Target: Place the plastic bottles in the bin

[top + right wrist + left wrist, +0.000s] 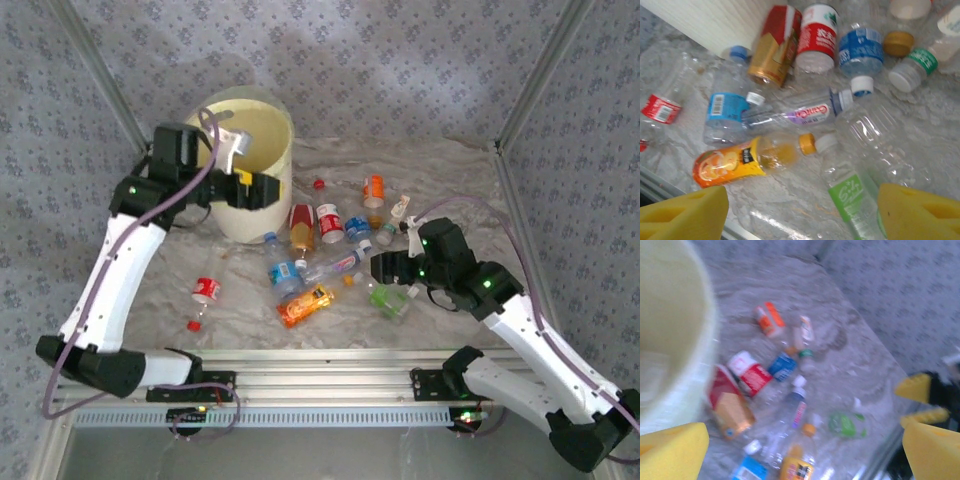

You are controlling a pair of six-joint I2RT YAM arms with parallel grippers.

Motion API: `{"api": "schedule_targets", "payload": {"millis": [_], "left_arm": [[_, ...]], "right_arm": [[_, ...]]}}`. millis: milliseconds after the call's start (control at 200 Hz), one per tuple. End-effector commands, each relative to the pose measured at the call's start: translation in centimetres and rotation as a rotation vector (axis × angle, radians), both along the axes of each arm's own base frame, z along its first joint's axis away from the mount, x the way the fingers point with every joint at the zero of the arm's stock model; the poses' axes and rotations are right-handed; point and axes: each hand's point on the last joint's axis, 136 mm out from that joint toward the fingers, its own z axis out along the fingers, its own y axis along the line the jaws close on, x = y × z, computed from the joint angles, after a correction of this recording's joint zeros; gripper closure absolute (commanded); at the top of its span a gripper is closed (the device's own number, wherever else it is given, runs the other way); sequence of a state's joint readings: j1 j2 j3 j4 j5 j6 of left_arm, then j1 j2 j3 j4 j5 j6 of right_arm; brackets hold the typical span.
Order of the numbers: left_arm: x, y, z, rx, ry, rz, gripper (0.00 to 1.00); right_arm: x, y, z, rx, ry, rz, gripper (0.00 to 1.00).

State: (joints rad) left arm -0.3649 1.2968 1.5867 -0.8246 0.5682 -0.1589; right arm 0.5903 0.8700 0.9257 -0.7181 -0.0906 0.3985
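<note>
L gripper (805, 442) is up by the rim of the bin (268, 222). Its yellow fingers (672, 452) are spread wide w/ nothing btw them. Looks like a clear bottle (236, 146) is in the bin's mouth. The big cream bin stands far left on the tabletop (455, 175).

R gripper (802, 212) is low over the pile, fingers spread too, not pinching. A green-label bottle (852, 197) lies btw them, close to the right finger. An orange juice bottle (732, 165) lies just beside it.

Other plastic bottles (330, 222) lie in a heap right of the bin. One red-label bottle (206, 290) lies apart.
</note>
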Motion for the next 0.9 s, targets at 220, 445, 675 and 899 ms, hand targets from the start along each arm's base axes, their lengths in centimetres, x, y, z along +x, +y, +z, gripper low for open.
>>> {"api": "schedule_targets", "payload": {"millis": [220, 445, 675, 899], "left_arm": [[-4.7, -5.1, -2.7, -0.125, -0.01, -0.162, 0.0], [-5.5, -6.5, -4.2, -0.135, 0.013, -0.188, 0.0], [-5.7, -7.1, -4.6, -0.136, 0.019, -0.212, 0.0], [-5.7, -7.6, -4.9, -0.144, 0.027, -0.211, 0.0]], "right_arm": [[0.3, -2.5, -6.4, -0.1, 0.228, -0.072, 0.24], [0.0, -2.6, -9.4, -0.177, 0.324, -0.075, 0.25], [-0.8, -2.5, -12.0, -0.257, 0.38, -0.059, 0.22], [-1.8, -2.7, -14.4, -0.344, 0.422, -0.043, 0.2]]}}
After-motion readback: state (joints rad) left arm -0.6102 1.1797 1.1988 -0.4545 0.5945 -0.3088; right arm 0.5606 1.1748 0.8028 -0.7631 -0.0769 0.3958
